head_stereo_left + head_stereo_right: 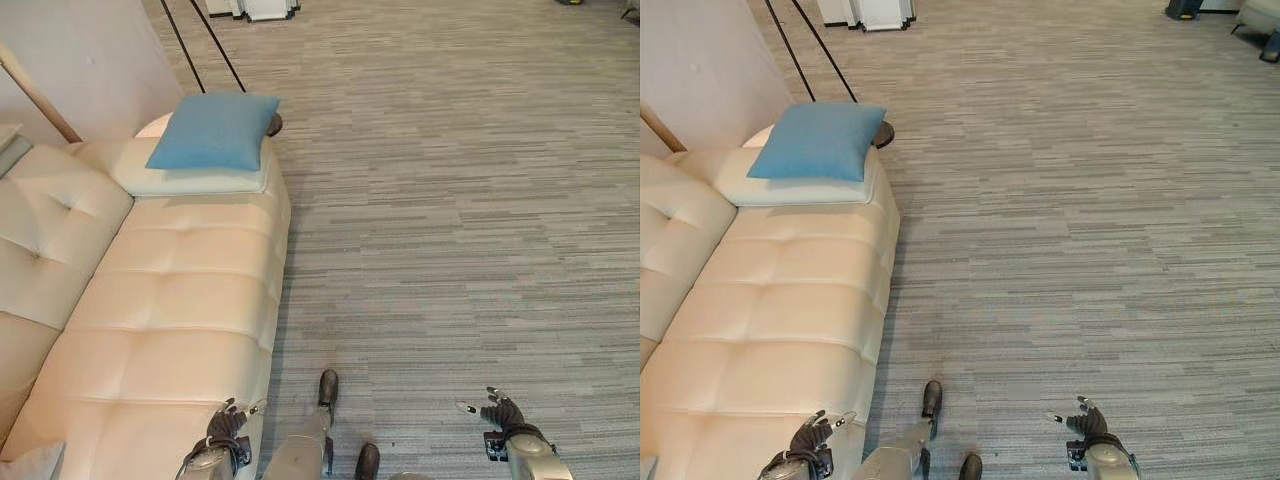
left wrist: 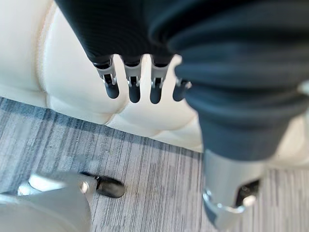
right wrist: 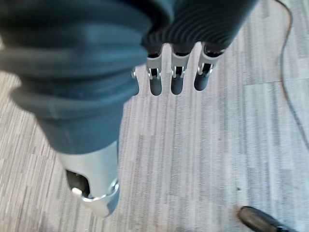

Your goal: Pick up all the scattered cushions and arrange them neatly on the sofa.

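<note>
A square blue fabric cushion (image 1: 214, 131) lay atop the padded cream armrest (image 1: 190, 178) at the far end of the tufted cream leather sofa (image 1: 170, 320). The left hand (image 1: 225, 424) hovered over the sofa's near front edge, fingers relaxed, holding nothing. The right hand (image 1: 501, 412) hung above the grey striped carpet floor (image 1: 450, 200), fingers likewise loose and empty.

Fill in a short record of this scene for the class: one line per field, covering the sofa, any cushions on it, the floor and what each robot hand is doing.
sofa: cream tufted sofa, along the robot's left
cushions: blue cushion lying on the armrest at the sofa's far end
floor: grey striped carpet
left hand: left hand open, holding nothing, above the sofa's front edge
right hand: right hand open, holding nothing, above the carpet
</note>
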{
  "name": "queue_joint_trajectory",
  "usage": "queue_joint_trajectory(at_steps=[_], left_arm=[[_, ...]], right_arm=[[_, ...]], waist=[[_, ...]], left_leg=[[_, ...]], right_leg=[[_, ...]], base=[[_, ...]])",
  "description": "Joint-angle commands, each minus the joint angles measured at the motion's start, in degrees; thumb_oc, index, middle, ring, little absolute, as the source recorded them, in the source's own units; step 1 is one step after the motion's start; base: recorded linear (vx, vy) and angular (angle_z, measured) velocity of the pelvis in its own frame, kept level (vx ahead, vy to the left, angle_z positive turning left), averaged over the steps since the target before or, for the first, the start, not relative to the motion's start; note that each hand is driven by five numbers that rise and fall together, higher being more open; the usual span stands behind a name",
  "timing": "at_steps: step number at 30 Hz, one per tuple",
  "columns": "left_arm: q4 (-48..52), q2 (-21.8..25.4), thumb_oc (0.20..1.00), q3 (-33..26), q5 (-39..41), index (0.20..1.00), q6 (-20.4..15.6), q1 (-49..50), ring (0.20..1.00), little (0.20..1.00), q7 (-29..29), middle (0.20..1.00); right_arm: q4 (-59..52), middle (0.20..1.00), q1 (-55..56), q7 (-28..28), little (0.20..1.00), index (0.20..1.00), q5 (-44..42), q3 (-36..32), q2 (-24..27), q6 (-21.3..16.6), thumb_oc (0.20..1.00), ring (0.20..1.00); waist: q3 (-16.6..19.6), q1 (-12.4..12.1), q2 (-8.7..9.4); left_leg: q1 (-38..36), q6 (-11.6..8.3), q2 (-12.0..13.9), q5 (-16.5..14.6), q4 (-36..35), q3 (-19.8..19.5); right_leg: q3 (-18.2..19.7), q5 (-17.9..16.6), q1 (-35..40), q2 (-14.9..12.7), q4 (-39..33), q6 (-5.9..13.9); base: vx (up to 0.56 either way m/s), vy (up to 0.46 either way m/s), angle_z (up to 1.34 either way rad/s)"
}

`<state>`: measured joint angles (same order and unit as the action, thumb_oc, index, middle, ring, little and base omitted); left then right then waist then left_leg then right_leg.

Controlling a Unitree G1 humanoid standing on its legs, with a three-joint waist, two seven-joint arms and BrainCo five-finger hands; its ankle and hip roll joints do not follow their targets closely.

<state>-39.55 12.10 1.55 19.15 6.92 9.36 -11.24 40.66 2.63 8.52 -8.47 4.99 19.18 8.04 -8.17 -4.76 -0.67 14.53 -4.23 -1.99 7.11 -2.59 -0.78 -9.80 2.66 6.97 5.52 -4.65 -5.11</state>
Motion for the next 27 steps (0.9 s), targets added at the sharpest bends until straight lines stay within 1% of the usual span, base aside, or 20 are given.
queue_joint_trajectory(at_steps=[1, 2, 3, 4, 5, 6, 8, 9, 11, 12, 15, 16, 18, 21, 22, 23, 24, 25, 26, 27], left_arm=[[3.75, 3.15, 1.000, 0.33, -0.94, 1.000, -1.33, -1.52, 1.000, 1.000, 0.09, 1.000], [3.75, 3.14, 1.000, 0.33, -0.94, 1.000, -1.33, -1.51, 1.000, 1.000, 0.09, 1.000], [4.11, 3.94, 1.000, 0.70, -1.16, 1.000, -1.10, -1.81, 1.000, 1.000, 0.27, 1.000], [3.90, 4.05, 1.000, 0.72, -0.76, 1.000, -0.99, -2.11, 1.000, 1.000, 0.22, 1.000], [3.64, 4.06, 1.000, 0.86, -0.63, 1.000, -0.94, -2.36, 1.000, 1.000, 0.26, 1.000], [4.02, 4.08, 1.000, 0.98, -0.59, 1.000, -0.88, -2.71, 1.000, 1.000, 0.20, 1.000], [4.30, 4.19, 1.000, 1.06, -0.34, 1.000, -0.89, -3.05, 1.000, 1.000, 0.18, 1.000], [4.20, 4.07, 1.000, 1.14, -0.40, 1.000, -0.94, -3.37, 1.000, 1.000, 0.21, 1.000], [3.47, 4.03, 1.000, 1.08, -0.32, 1.000, -0.95, -4.21, 1.000, 1.000, 0.21, 1.000], [3.02, 3.88, 1.000, 0.87, -0.62, 1.000, -0.99, -4.38, 1.000, 1.000, 0.21, 1.000], [1.71, 4.00, 1.000, -0.35, -1.56, 1.000, -1.23, -5.16, 1.000, 1.000, 0.63, 1.000], [2.03, 4.06, 1.000, -0.74, -1.81, 1.000, -1.51, -5.26, 1.000, 1.000, 0.98, 1.000], [2.08, 4.05, 1.000, -0.63, -1.98, 1.000, -1.56, -5.27, 1.000, 1.000, 1.06, 1.000], [1.48, 2.98, 1.000, -0.31, -1.72, 1.000, -1.47, -4.53, 1.000, 1.000, 1.17, 1.000], [0.89, 2.42, 1.000, -0.17, 0.04, 1.000, -1.45, -4.31, 1.000, 1.000, 1.47, 1.000], [0.89, 2.41, 1.000, -0.16, 0.05, 1.000, -1.45, -4.30, 1.000, 1.000, 1.46, 1.000], [0.65, 2.32, 1.000, 0.08, 0.41, 1.000, -1.52, -4.27, 1.000, 1.000, 1.65, 1.000], [0.64, 2.34, 1.000, 0.08, 0.41, 1.000, -1.52, -4.29, 1.000, 1.000, 1.65, 1.000], [0.14, 2.21, 1.000, 0.87, 0.94, 1.000, -1.33, -4.51, 1.000, 1.000, 1.87, 1.000], [-0.16, 2.19, 1.000, 1.15, 1.14, 1.000, -1.28, -4.82, 1.000, 1.000, 1.83, 1.000]], right_arm=[[-2.95, 1.000, -0.50, -0.76, 1.000, 1.000, 0.14, -0.66, -0.83, -1.20, 1.000, 1.000], [-2.95, 1.000, -0.50, -0.76, 1.000, 1.000, 0.14, -0.66, -0.83, -1.20, 1.000, 1.000], [-2.07, 1.000, -0.54, -1.04, 1.000, 1.000, -1.17, -0.74, -1.82, -1.62, 1.000, 1.000], [-1.88, 1.000, -0.47, -1.07, 1.000, 1.000, -1.21, -0.72, -2.05, -1.51, 1.000, 1.000], [-1.47, 1.000, -0.19, -0.99, 1.000, 1.000, -1.28, -0.76, -2.29, -1.46, 1.000, 1.000], [-1.00, 1.000, 0.33, -0.86, 1.000, 1.000, -1.91, -1.46, -2.82, -1.43, 1.000, 1.000], [-0.41, 1.000, 0.84, -0.79, 1.000, 1.000, -2.20, -1.89, -3.01, -1.18, 1.000, 1.000], [0.10, 1.000, 1.24, -0.63, 1.000, 1.000, -2.82, -2.37, -3.14, -1.16, 1.000, 1.000], [1.60, 1.000, 1.61, -0.42, 1.000, 1.000, -3.72, -2.86, -3.44, -1.22, 1.000, 1.000], [2.40, 1.000, 1.74, -0.08, 1.000, 1.000, -4.08, -3.35, -3.54, -1.21, 1.000, 1.000], [4.10, 1.000, 2.04, 0.33, 1.000, 1.000, -4.68, -4.72, -3.70, -1.32, 1.000, 1.000], [4.22, 1.000, 1.89, 0.52, 1.000, 1.000, -4.48, -5.42, -3.47, -0.91, 1.000, 1.000], [4.28, 1.000, 2.26, 0.53, 1.000, 1.000, -4.30, -5.77, -3.36, -0.85, 1.000, 1.000], [4.83, 1.000, 3.11, 0.00, 1.000, 1.000, -4.91, -5.70, -3.25, -1.27, 1.000, 1.000], [5.08, 1.000, 2.84, -0.24, 1.000, 1.000, -5.37, -5.46, -2.69, -1.59, 1.000, 1.000], [5.09, 1.000, 2.84, -0.25, 1.000, 1.000, -5.37, -5.46, -2.68, -1.60, 1.000, 1.000], [4.95, 1.000, 2.70, -0.39, 1.000, 1.000, -5.80, -5.20, -2.47, -1.88, 1.000, 1.000], [4.96, 1.000, 2.68, -0.39, 1.000, 1.000, -5.81, -5.20, -2.49, -1.89, 1.000, 1.000], [4.93, 1.000, 2.40, -0.58, 1.000, 1.000, -6.21, -4.64, -1.97, -2.09, 1.000, 1.000], [4.71, 1.000, 2.30, -0.41, 1.000, 1.000, -6.45, -4.52, -1.85, -2.17, 1.000, 1.000]], waist=[[2.46, -0.25, 3.75], [2.50, -0.24, 3.75], [1.28, 0.22, 4.49], [0.50, 0.62, 4.30], [-0.01, 1.03, 3.86], [-0.69, 1.92, 3.06], [-2.00, 2.42, 1.58], [-2.56, 2.95, 0.40], [-3.36, 3.52, -0.43], [-3.53, 3.61, -0.65], [-3.27, 4.00, 0.16], [-2.65, 4.26, 0.29], [-2.29, 4.68, 0.10], [-0.51, 5.11, -0.48], [0.30, 5.02, -1.04], [0.34, 5.13, -1.08], [0.21, 5.10, -1.15], [0.30, 5.12, -1.06], [-0.29, 4.74, -0.73], [-0.82, 4.53, -0.55]], left_leg=[[-3.50, 4.89, -3.50, -0.11, -2.41, 3.14], [-3.46, 4.89, -3.49, -0.10, -2.41, 3.14], [-6.26, 7.32, -4.59, -3.67, -1.59, 4.87], [-7.97, 8.06, -4.78, -4.63, -1.54, 5.49], [-9.79, 8.71, -4.77, -5.43, -1.87, 6.08], [-11.83, 9.40, -4.70, -6.99, -1.84, 6.24], [-15.00, 9.75, -4.01, -7.94, -2.41, 5.70], [-16.26, 9.42, -3.34, -8.48, -2.41, 5.11], [-18.53, 8.92, -2.69, -9.67, -2.41, 4.45], [-19.74, 8.46, -2.59, -10.55, -2.41, 4.24], [-23.88, 6.82, -2.72, -13.09, -2.41, 3.29], [-25.59, 6.11, -2.54, -14.08, -2.41, 2.51], [-26.86, 5.99, -2.23, -14.19, -2.31, 1.79], [-27.98, 4.89, -0.84, -14.07, 3.08, 1.06], [-26.33, 2.97, 0.48, -10.30, 10.68, 0.88], [-26.15, 2.94, 0.52, -10.44, 10.95, 0.76], [-24.49, 2.13, 0.82, -8.27, 16.05, 0.54], [-24.23, 2.16, 0.73, -8.26, 16.23, 0.53], [-19.57, 1.27, 0.77, -4.55, 25.70, 0.55], [-17.22, 0.97, 0.86, -3.39, 30.31, 0.65]], right_leg=[[-0.01, 4.74, 6.07, -9.64, 13.79, 11.98], [-0.01, 4.75, 6.02, -9.63, 13.81, 11.97], [0.68, -4.68, -0.60, -12.39, 29.72, 14.91], [0.19, -7.78, -3.27, -13.63, 35.29, 15.56], [-0.48, -9.28, -5.40, -14.94, 39.20, 15.12], [-0.70, -9.69, -7.83, -15.47, 41.70, 13.98], [-0.95, -4.43, -13.26, -14.89, 43.14, 12.37], [-1.22, -0.62, -16.16, -13.36, 39.07, 11.39], [-2.39, 1.76, -18.19, -12.03, 31.96, 10.89], [-2.54, 0.81, -18.68, -10.84, 23.47, 11.32], [0.60, -5.82, -18.34, -7.24, -0.35, 14.24], [1.10, -6.01, -19.93, -7.29, -0.35, 15.12], [1.19, -7.13, -19.06, -7.25, -0.35, 14.93], [0.29, -7.47, -16.40, -7.15, 2.72, 12.99], [-0.54, -5.70, -14.66, -6.72, 4.08, 11.43], [-0.66, -5.65, -14.70, -6.72, 4.14, 11.41], [-0.89, -4.84, -13.46, -6.42, 4.21, 10.77], [-0.89, -4.95, -13.58, -6.50, 4.12, 10.77], [-1.02, -3.04, -10.60, -6.04, 3.52, 9.24], [-1.07, -2.06, -9.28, -5.80, 3.39, 8.41]], base=[[0.70, 0.201, -0.21], [0.74, 0.258, -0.24], [0.45, 0.206, -0.27], [0.57, 0.275, -0.35], [0.43, 0.222, -0.28], [0.41, 0.199, -0.06], [0.37, 0.131, 0.14], [0.37, 0.061, 0.25], [0.40, -0.004, 0.28], [0.45, -0.073, 0.18], [0.60, -0.148, 0.25], [0.57, -0.141, 0.31], [0.48, -0.115, 0.49], [0.70, -0.203, 0.50], [0.59, -0.212, 0.38], [0.55, -0.219, 0.25], [0.16, -0.076, 0.21], [0.43, -0.203, 0.14], [0.39, -0.188, 0.12], [0.52, -0.236, 0.15]])
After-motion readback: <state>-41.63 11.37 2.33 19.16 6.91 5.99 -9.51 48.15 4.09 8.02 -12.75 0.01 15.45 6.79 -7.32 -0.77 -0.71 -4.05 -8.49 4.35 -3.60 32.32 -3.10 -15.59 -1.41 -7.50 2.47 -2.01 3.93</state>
